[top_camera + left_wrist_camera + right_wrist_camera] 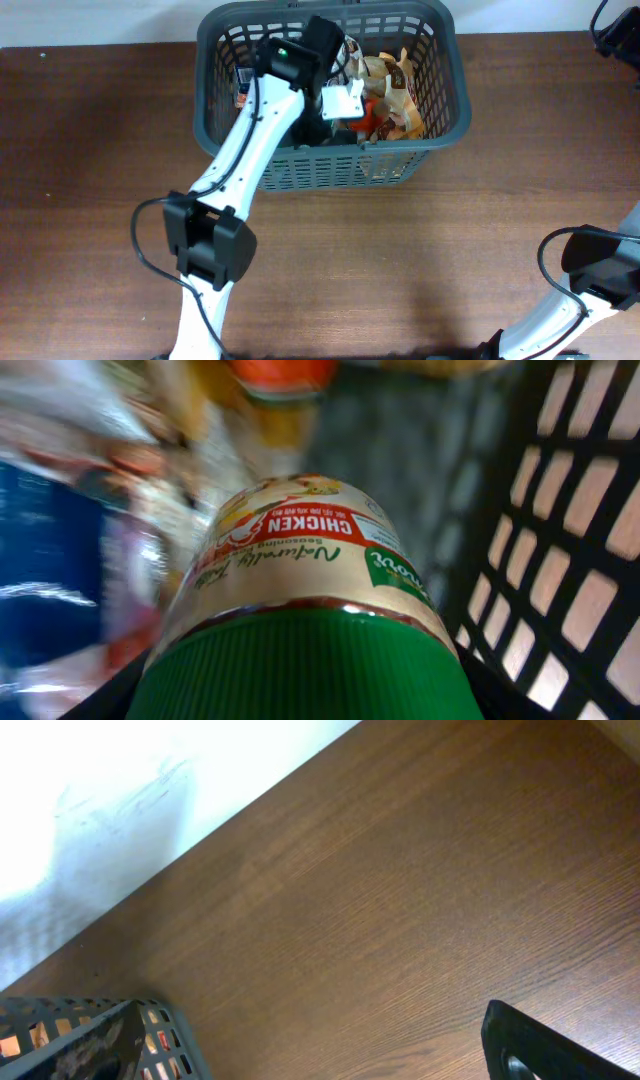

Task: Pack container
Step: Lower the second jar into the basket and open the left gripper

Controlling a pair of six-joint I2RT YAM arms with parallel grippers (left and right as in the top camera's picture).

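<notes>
Wooden table (pixel 90 150), mostly bare. The container (pixel 330 170) sits at the far middle edge, a grey slotted basket already partly filled. Left arm (pixel 250 150) reaches over the near wall and down inside. Right arm (pixel 590 265) is parked at the near right corner, well apart from the basket. Only a dark sliver of the right gripper (pixel 540 1045) shows in its own view, but it's wide open. Brown snack packs (pixel 395 85) are piled on the basket's right side. The left gripper (pixel 338 118) is low among the goods and looks clamped on a chicken seasoning jar (pixel 300 560): the jar is sharp against smeared surroundings, with its green lid (pixel 300 670) toward the lens. Step: placing the jar, near the lattice wall. Next move probably needs the jar lowered to the floor beside the packs, jaws widened, then a straight lift clear of the rim.
</notes>
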